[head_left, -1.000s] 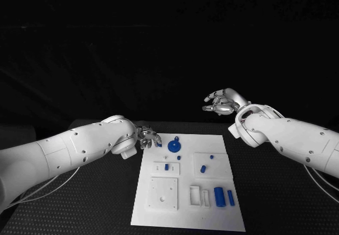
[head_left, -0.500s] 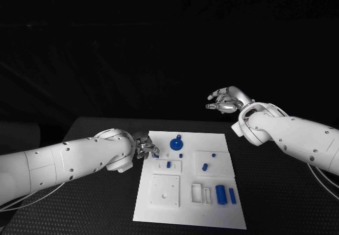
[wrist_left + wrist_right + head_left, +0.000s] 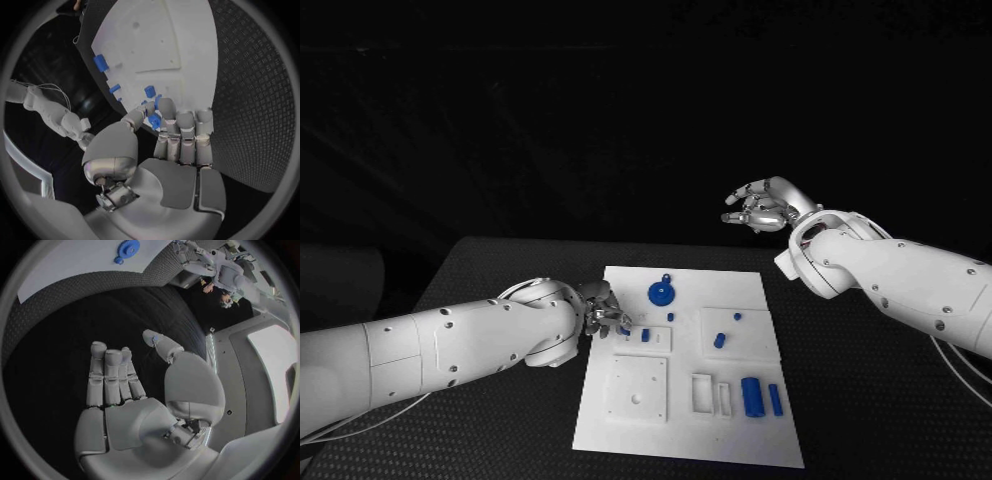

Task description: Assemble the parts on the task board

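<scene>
The white task board (image 3: 678, 425) lies in the middle of the table. On it are a round blue part (image 3: 661, 293), several small blue pegs (image 3: 720, 340), and a blue cylinder (image 3: 750, 397) beside a blue bar (image 3: 773, 399). My left hand (image 3: 600, 312) is at the board's left edge, over a small raised plate. In the left wrist view my left hand (image 3: 169, 150) pinches a small blue part (image 3: 153, 120) between thumb and fingertip, just above the board (image 3: 156, 45). My right hand (image 3: 764, 208) hangs high beyond the board's far right corner; in the right wrist view this hand (image 3: 125, 405) holds nothing, its fingers apart.
Several white raised plates and frames stand on the board, among them a square plate (image 3: 636, 392) and a slotted frame (image 3: 708, 396). Black textured table (image 3: 488, 440) lies on both sides of the board. The round blue part (image 3: 128, 248) also shows from the right wrist.
My left hand has come nearer and to the right, from beside the board's far left corner to over the small plate at its left edge. My right hand has barely moved.
</scene>
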